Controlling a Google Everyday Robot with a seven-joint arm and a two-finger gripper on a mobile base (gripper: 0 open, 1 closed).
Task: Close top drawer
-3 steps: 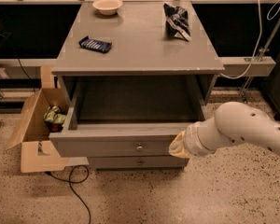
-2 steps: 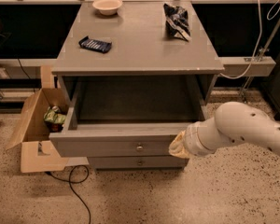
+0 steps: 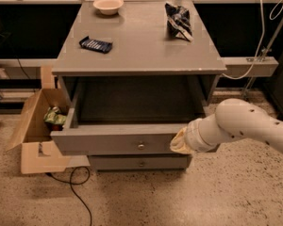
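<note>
On grey cabinet top [image 3: 141, 55]: pale bowl [image 3: 107, 5] at back left, dark flat packet [image 3: 95, 44] left of centre, crumpled snack bag [image 3: 178, 20] at back right. Left of cabinet, open cardboard box [image 3: 33, 133] on floor with green packet [image 3: 54, 117] inside, just beside the drawer's left end; black cable [image 3: 80, 194] looping on floor in front. White arm [image 3: 247, 126] in from right, gripper [image 3: 178, 143] at right end of drawer front, at or touching it; grip state hidden, cannot tell. Speckled stone-like floor [image 3: 188, 197], dim room, pale rail behind, white cord [image 3: 260, 29] hanging at right. Top drawer [image 3: 108, 139] pulled well out of cabinet toward camera, deep box open upward, long axis left-right, flat front facing camera, small round knob [image 3: 141, 146] at centre. Lower drawer [image 3: 132, 163] shut beneath.
</note>
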